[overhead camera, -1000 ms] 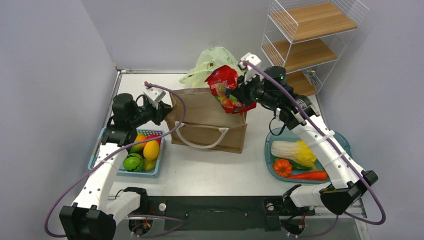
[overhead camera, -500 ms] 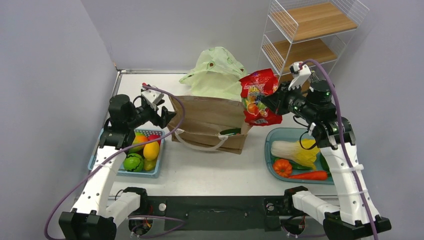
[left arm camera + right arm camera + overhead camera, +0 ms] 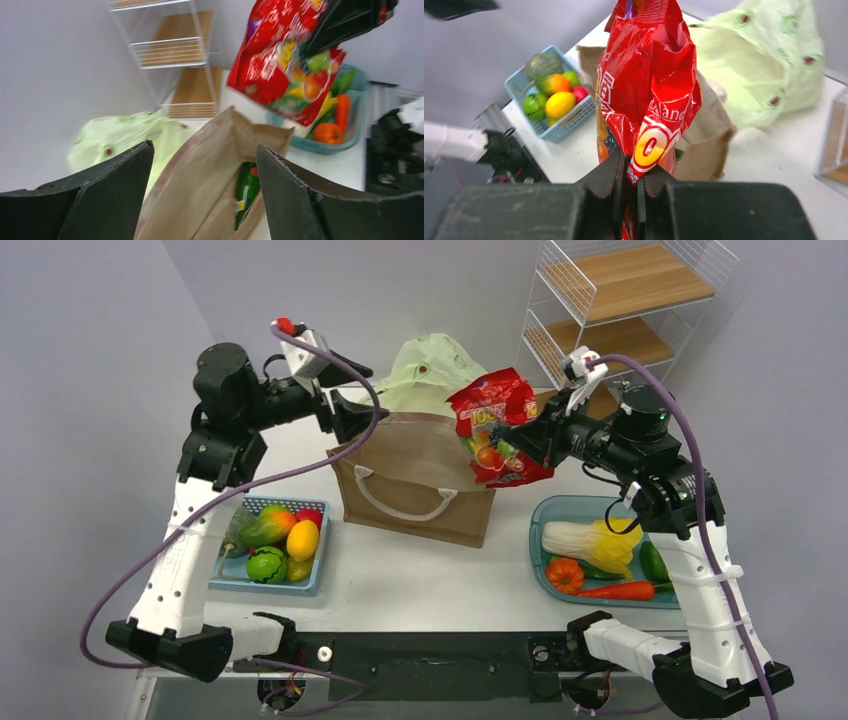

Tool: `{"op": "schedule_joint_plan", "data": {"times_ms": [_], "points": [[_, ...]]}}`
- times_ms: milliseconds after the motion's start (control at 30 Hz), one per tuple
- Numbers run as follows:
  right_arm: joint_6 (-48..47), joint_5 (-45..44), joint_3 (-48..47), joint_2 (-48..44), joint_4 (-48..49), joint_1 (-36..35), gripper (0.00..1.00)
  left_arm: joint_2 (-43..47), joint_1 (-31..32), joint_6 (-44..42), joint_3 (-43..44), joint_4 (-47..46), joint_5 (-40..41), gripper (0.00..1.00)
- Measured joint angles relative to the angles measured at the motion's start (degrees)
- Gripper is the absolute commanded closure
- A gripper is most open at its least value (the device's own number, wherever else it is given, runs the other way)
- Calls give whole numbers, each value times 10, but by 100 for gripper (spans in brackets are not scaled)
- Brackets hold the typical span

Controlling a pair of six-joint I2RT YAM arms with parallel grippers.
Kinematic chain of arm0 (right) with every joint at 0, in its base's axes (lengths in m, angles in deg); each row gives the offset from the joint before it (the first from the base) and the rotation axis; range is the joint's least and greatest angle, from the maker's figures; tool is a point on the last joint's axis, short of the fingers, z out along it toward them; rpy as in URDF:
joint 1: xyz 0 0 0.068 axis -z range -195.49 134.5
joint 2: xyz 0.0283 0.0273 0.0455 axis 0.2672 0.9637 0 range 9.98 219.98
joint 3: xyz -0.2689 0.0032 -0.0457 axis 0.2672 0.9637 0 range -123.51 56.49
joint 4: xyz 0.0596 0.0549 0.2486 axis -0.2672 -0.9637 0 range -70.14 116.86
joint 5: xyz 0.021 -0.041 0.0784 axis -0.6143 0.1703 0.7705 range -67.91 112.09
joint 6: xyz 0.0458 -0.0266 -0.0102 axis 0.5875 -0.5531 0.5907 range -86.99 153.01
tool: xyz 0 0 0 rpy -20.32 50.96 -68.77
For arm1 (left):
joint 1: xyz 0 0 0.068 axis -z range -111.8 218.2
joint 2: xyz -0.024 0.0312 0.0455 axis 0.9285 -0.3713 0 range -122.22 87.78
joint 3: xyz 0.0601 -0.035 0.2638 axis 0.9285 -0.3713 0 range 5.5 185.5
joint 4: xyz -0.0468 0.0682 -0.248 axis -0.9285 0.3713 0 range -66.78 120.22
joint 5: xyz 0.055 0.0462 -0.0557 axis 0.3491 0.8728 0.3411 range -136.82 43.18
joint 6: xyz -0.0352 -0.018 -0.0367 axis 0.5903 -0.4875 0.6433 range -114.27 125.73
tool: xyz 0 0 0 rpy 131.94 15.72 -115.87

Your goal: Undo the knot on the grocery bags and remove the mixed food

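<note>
A white table point(image 3: 420, 580) fills the floor of this corner, with a white wire rack with wooden shelves point(image 3: 620, 320) at its far right.

The left arm point(image 3: 190, 540) rises steeply from its near-left base, bends at the elbow and reaches right. Its gripper point(image 3: 202, 150) hovers over the far-left rim of the bag, jaws spread wide with nothing between them. The right arm point(image 3: 700, 580) climbs from the near right and folds back toward the middle. Its gripper point(image 3: 630, 167) is pinched tight on the right side of a shiny red snack packet point(image 3: 492, 425), which hangs in the air over the right end of the bag.

That bag, a brown paper bag with white rope handles point(image 3: 410, 455), stands mid-table with its mouth open. Just behind it slumps a thin pale green plastic bag point(image 3: 425, 375); I cannot make out its knot from here.

A teal tray point(image 3: 545, 510) on the near right carries a long white-yellow cabbage point(image 3: 585, 543), a ribbed orange tomato-like piece point(image 3: 565, 575) and a carrot point(image 3: 620, 590). A blue basket point(image 3: 270, 587) on the near left holds an orange-green mango point(image 3: 268, 527), a yellow fruit point(image 3: 302, 539) and a round green fruit point(image 3: 266, 565).

A dark green bottle point(image 3: 246, 187) lies inside the paper bag.
</note>
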Motion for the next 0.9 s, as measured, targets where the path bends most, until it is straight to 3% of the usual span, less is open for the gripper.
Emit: {"op": "schedule_joint_plan", "data": {"times_ms": [200,567,633,700,733,767,800,900], "points": [[-68,17,-20,6,-45,-95,100,-87,92,26,68,61,-24,25],[-205,-34,-35,45,-142,-229,100,-115,222,2,50,171,-67,22],[-224,-43,-37,52,-150,-246,100,-115,237,-2,39,176,-70,33],[-235,-47,-37,55,-157,-252,100,-115,246,-6,30,178,-70,69],[-238,-49,-37,55,-163,-254,99,-115,248,-7,26,178,-69,93],[-241,-50,-37,54,-169,-254,95,-115,248,-9,21,178,-70,98],[-243,-52,-37,54,-170,-255,85,-115,246,-8,16,174,-73,100],[-245,-58,-37,53,-171,-255,64,-106,233,17,-11,133,-97,100]]}}
